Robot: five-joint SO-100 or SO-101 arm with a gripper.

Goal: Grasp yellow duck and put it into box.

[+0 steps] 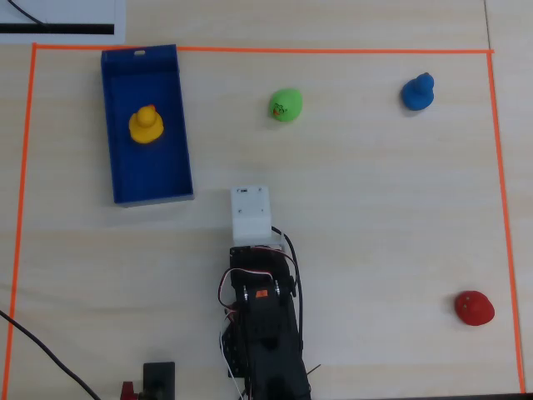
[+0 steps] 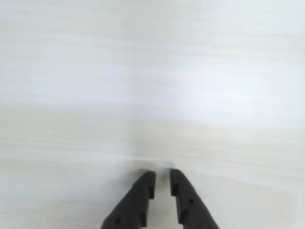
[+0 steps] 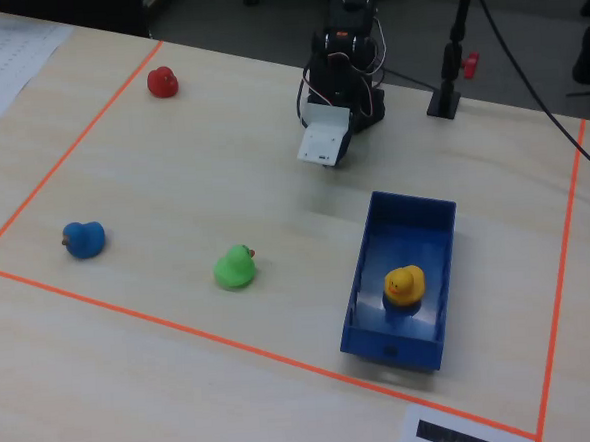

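The yellow duck (image 1: 145,125) sits upright inside the dark blue box (image 1: 150,198), in its far half in the overhead view. It also shows in the fixed view (image 3: 403,284), inside the box (image 3: 393,350). My gripper (image 2: 162,177) hangs over bare table in the wrist view, its black jaws nearly together with nothing between them. The arm (image 1: 262,317) is folded back near the table's front edge, well apart from the box. Its white wrist housing (image 1: 250,212) hides the jaws from above.
A green duck (image 1: 286,106), a blue duck (image 1: 417,92) and a red duck (image 1: 474,307) stand apart on the table. Orange tape (image 1: 250,49) frames the work area. A black stand (image 3: 451,61) is beside the arm's base.
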